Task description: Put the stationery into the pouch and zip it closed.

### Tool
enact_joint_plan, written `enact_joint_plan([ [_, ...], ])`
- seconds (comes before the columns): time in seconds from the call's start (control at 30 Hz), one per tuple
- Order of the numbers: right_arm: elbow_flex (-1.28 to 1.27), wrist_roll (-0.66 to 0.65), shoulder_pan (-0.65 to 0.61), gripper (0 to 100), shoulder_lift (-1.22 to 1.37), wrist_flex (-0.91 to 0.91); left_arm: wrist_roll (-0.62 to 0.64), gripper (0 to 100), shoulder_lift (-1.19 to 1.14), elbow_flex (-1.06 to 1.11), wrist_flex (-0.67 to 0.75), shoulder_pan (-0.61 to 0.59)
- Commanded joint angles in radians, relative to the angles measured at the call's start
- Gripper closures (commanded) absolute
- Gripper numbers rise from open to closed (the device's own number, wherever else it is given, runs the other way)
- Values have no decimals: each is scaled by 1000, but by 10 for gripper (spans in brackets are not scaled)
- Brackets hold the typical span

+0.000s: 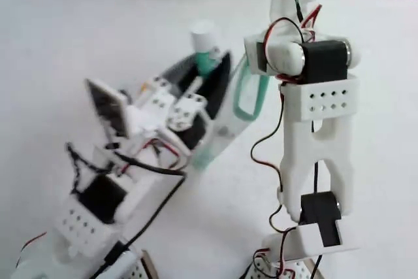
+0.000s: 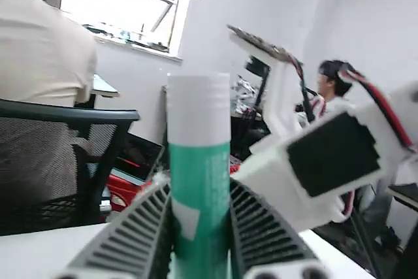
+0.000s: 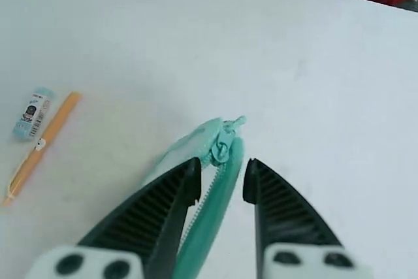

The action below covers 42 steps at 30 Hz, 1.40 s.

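Note:
A green glue stick [image 1: 204, 49] with a white cap stands upright between the black fingers of my left gripper [image 1: 204, 71], which is shut on it just above the pouch [image 1: 221, 132]. In the left wrist view the glue stick [image 2: 199, 181] rises between the ribbed fingers [image 2: 140, 236]. The pouch is pale with teal edging and a teal loop [image 1: 249, 93]. My right gripper [image 3: 222, 169] is open and straddles the pouch's teal zipper edge [image 3: 208, 227], just behind the zipper pull [image 3: 223, 146]. An orange pen [image 3: 40, 145] and a small eraser [image 3: 31, 114] lie on the table beyond.
The right arm [image 1: 318, 129] stretches over the table's right side, its white body [image 2: 333, 155] close beside the glue stick. The left arm [image 1: 104, 194] fills the lower left with loose cables. White table top [image 1: 78, 37] lies open at the back left.

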<state>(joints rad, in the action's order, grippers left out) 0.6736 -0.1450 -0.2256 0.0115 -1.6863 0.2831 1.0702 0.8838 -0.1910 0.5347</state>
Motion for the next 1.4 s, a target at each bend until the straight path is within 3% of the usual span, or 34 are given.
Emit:
enact_joint_plan([
  [0.0, 12, -8, -39, 883, -13, 22, 75, 976, 191, -54, -129, -81],
  [0.33, 9, -8, -84, 885, -15, 19, 83, 975, 214, -41, -146, -59],
  [0.53, 11, -14, -87, 945, -7, 35, 78, 876, 119, 5, -109, -22],
  [0.77, 11, -18, -131, 950, -13, 59, 78, 889, 53, 14, -44, -25],
  [1.37, 3, -61, -74, 980, -4, 67, 75, 906, -94, 31, 40, -31],
])
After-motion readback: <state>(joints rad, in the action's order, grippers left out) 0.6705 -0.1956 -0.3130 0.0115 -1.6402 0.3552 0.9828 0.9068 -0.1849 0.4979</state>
